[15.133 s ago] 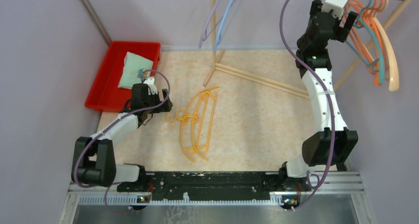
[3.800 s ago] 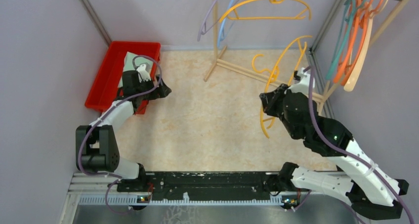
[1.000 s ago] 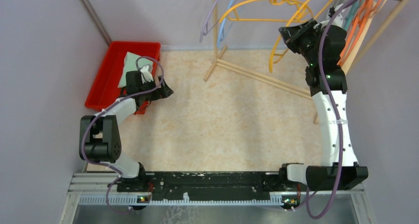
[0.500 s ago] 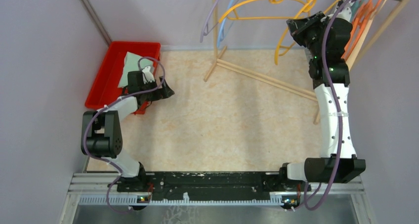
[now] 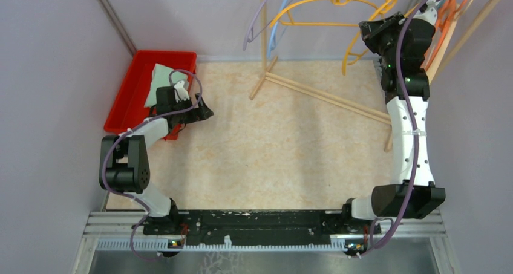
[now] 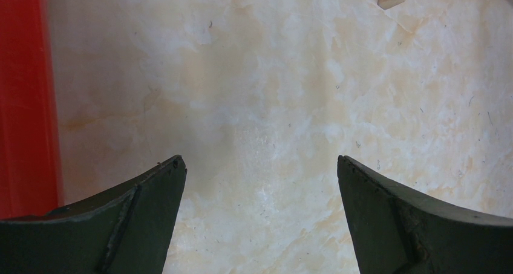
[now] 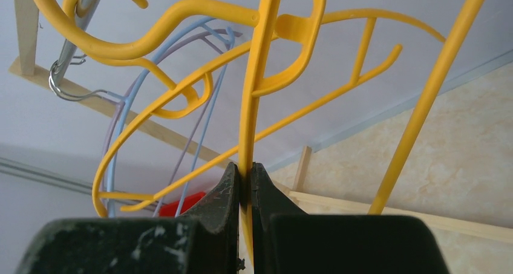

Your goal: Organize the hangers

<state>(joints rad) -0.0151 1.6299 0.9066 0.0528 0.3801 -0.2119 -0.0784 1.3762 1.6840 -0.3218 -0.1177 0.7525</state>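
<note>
My right gripper [image 5: 367,37] is raised at the back right, shut on a thin bar of a yellow hanger [image 5: 349,55]. In the right wrist view the fingers [image 7: 228,189] pinch that bar of the yellow hanger [image 7: 254,104], and a yellow hook [image 7: 115,41] curls beside the metal rail [image 7: 84,5]. A second yellow hanger [image 5: 326,0] hangs on the rack. Left of it hang lavender [image 5: 253,29] and light blue [image 5: 277,29] hangers. Orange, teal and beige hangers [image 5: 440,26] hang at the far right. My left gripper [image 5: 204,112] rests open and low by the red bin, holding nothing [image 6: 259,159].
A red bin [image 5: 130,89] with a pale green cloth [image 5: 162,80] stands at the back left. The rack's wooden poles [image 5: 326,95] cross the back of the marbled table [image 5: 272,153]. A grey wall lies close behind the right arm.
My right gripper has carried the yellow hanger a little further right and up toward the rail. The left arm has moved slightly.
</note>
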